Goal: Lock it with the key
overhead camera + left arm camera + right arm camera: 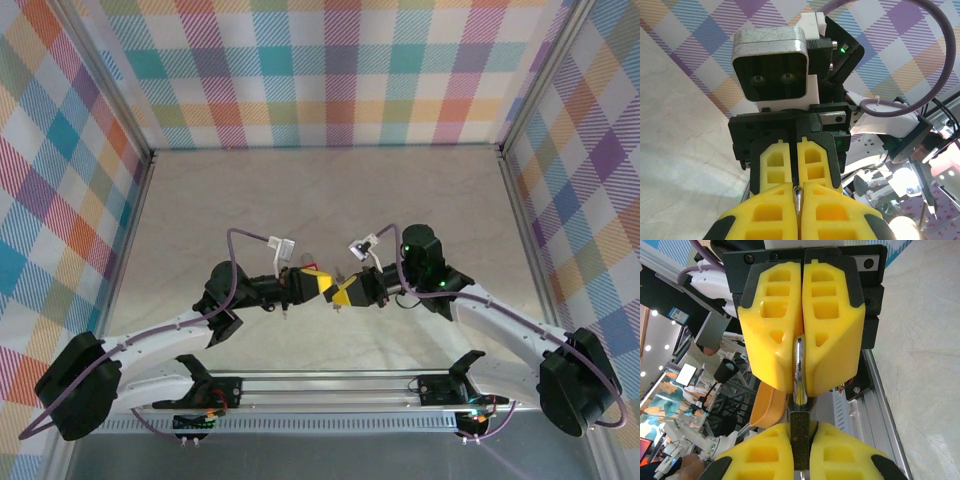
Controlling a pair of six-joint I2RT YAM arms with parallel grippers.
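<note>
Tightly, left tool grips silver metal, right tool black piece

table: beige marbled top | walls: pastel plaid cloth, three sides

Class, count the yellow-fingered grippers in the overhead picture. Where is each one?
2. The left gripper is just left of centre, shut on a metal piece; the right gripper faces it from the right, shut on a dark block.
</note>
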